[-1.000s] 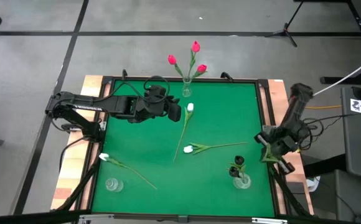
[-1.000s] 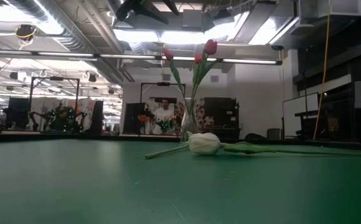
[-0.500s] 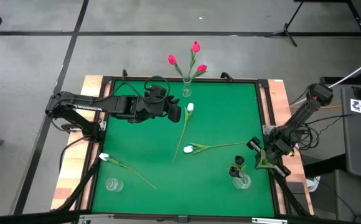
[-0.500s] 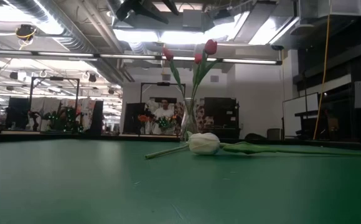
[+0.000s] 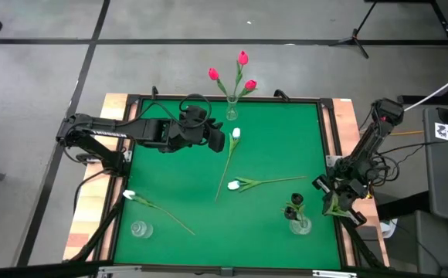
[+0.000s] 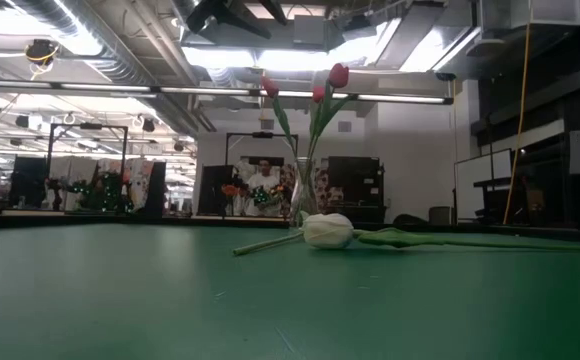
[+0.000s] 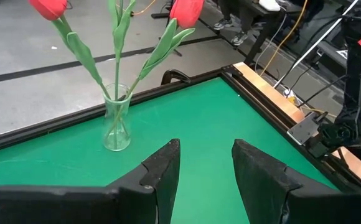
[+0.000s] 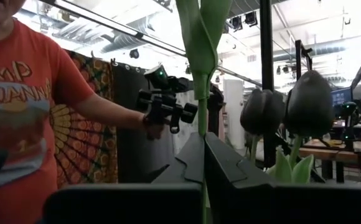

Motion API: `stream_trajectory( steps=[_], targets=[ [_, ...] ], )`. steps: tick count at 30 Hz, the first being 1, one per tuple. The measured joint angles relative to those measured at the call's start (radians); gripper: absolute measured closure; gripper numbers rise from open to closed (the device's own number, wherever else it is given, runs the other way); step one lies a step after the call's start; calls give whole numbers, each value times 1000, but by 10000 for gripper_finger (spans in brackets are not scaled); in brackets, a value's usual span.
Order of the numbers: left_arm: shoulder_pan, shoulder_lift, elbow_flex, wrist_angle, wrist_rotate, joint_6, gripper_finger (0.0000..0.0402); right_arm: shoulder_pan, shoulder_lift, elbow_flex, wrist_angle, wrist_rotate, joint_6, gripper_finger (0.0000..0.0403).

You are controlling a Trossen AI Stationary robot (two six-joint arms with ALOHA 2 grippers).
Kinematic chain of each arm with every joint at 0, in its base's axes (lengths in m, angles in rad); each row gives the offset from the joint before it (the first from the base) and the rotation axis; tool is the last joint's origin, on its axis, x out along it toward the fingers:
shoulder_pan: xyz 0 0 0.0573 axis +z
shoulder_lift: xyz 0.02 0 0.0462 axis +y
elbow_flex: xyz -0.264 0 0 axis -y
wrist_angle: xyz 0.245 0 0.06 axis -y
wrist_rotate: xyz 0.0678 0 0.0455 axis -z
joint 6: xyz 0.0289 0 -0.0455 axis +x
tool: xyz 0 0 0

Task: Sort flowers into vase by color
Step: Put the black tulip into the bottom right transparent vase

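Observation:
Red tulips stand in a glass vase (image 5: 232,108) at the far edge, also in the left wrist view (image 7: 117,118). Three white tulips lie flat on the green table: one (image 5: 235,133) just beside my left gripper (image 5: 222,140), one in the middle (image 5: 233,184), one near left (image 5: 129,196). My left gripper (image 7: 205,155) hovers open. Black tulips (image 5: 293,205) stand in a vase (image 5: 300,225) near right. My right gripper (image 5: 330,205) is beside that vase at the table's right edge, shut on a green flower stem (image 8: 203,93); that flower's head is out of view. My right gripper pinches the thin green stem (image 8: 203,127) between its two shut fingers (image 8: 187,162). The stem and a leaf (image 8: 199,31) rise past the fingertips and leave the picture at its top. The flower is off the table.
An empty glass vase (image 5: 138,228) stands at the near left corner. The table has a raised dark rim (image 5: 328,139) with wooden boards outside it. A person in an orange shirt (image 8: 18,106) stands beyond the table's near edge. Two black tulip heads (image 8: 264,112) show close ahead of my right gripper.
My right gripper has moved a little toward the table's near edge, closer to the vase with black tulips, keeping the stem in its shut fingers. The arm's elbow has swung outward and back.

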Motion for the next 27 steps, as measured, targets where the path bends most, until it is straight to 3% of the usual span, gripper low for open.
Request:
stream_trajectory(
  steps=[18, 27],
  targets=[
    [0, 0, 0, 0, 0, 9, 258, -1, 104, 0, 29, 14, 23, 403],
    [0, 0, 0, 0, 0, 24, 258, -18, 176, 0, 140, 3, 10, 403]
  ],
)
